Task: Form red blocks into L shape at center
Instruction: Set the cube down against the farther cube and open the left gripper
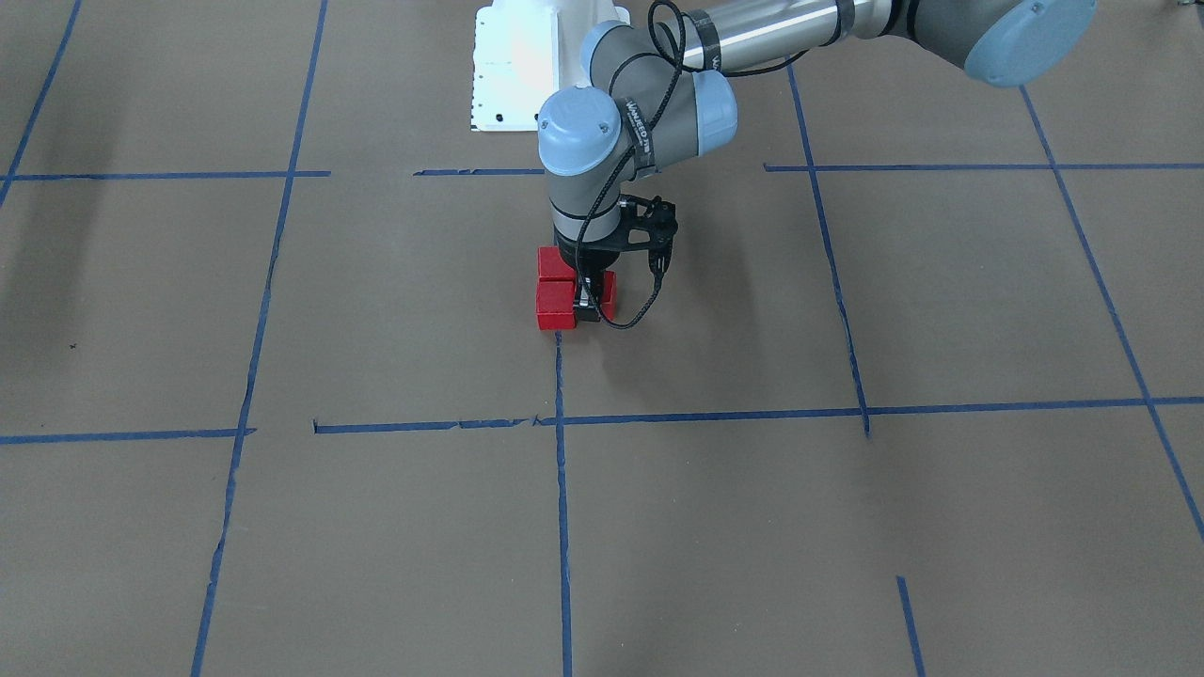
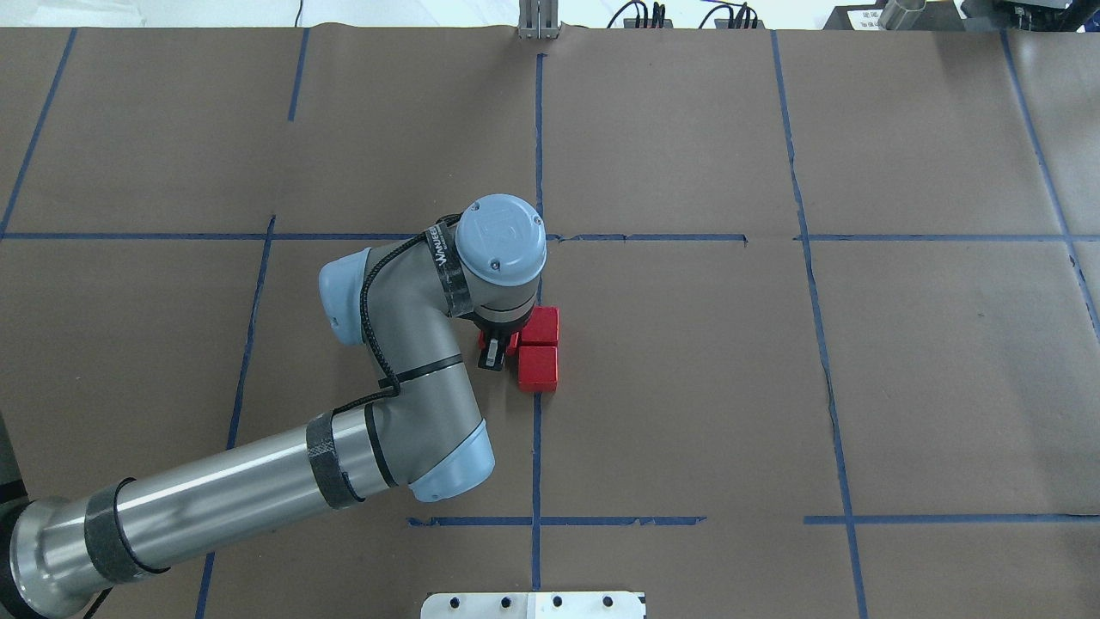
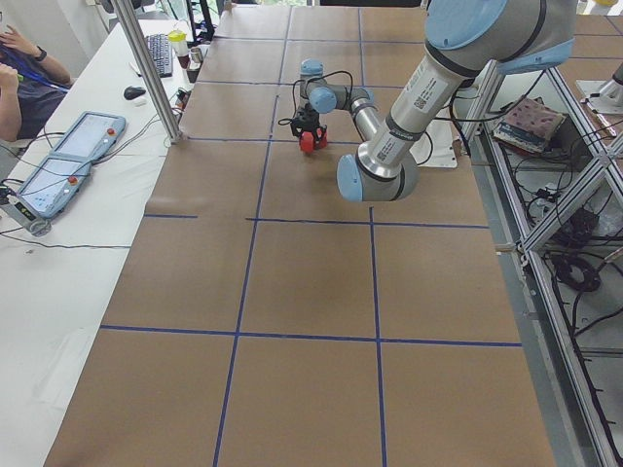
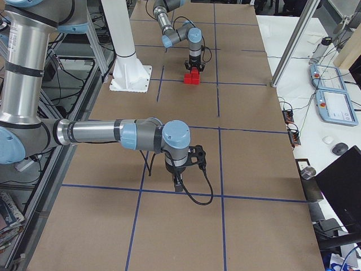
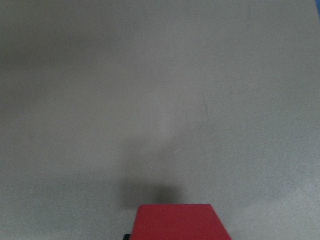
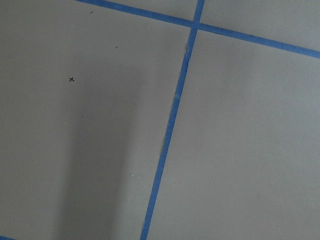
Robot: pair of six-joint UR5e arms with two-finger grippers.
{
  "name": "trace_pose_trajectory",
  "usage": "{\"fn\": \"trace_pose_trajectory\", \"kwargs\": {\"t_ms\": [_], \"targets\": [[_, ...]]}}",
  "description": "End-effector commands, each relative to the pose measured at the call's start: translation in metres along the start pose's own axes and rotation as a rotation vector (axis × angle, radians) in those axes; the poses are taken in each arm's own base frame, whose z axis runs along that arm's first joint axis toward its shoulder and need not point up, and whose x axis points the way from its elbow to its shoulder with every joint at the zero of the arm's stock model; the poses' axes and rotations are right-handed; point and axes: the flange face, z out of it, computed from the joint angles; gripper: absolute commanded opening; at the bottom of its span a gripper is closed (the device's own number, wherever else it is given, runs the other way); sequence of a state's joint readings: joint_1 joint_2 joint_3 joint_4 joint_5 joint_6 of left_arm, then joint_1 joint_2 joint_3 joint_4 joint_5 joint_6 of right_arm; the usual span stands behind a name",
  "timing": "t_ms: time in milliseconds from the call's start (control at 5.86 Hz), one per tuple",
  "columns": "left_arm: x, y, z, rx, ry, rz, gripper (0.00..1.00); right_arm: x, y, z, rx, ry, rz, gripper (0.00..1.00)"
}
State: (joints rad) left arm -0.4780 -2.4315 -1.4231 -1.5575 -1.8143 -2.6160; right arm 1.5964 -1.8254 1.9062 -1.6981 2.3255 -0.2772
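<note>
Blocks [image 1: 555, 303] are looking light, rigid, grippy; left end effector [image 1: 593, 308] is pinching third block [image 1: 609, 288] by flat sides, mid-frame; right end effector [image 4: 178, 183]: cannot tell.

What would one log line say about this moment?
left fingers: low at third red block, grip unclear | other two red blocks: side by side at center | right arm: far from blocks

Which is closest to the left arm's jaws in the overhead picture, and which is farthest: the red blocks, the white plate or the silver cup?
1. The red blocks, right at the left gripper and its jaws.
2. The white plate, at the picture's bottom edge.
3. The silver cup, in the top right corner.
</note>
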Motion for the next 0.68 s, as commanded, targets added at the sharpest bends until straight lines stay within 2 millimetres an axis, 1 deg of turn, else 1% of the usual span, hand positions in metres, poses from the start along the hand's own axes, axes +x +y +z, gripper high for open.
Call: {"fn": "trace_pose_trajectory", "kwargs": {"t_ms": [0, 341, 512], "targets": [[0.0016, -0.0003, -0.0002, -0.018, 0.011, -0.055, 0.16, 0.0001, 0.0000, 0.0006, -0.001, 0.000, -0.001, 1.00], [0.0042, -0.0070, 0.0024, -0.010, 0.013, -0.099, 0.17, -0.0005, -0.0003, 0.0000, 0.001, 0.000, -0.003, 1.00], [0.0036, -0.0065, 0.0039, -0.010, 0.012, -0.099, 0.19, -0.0004, -0.0003, 0.0000, 0.000, 0.002, -0.003, 1.00]]}}
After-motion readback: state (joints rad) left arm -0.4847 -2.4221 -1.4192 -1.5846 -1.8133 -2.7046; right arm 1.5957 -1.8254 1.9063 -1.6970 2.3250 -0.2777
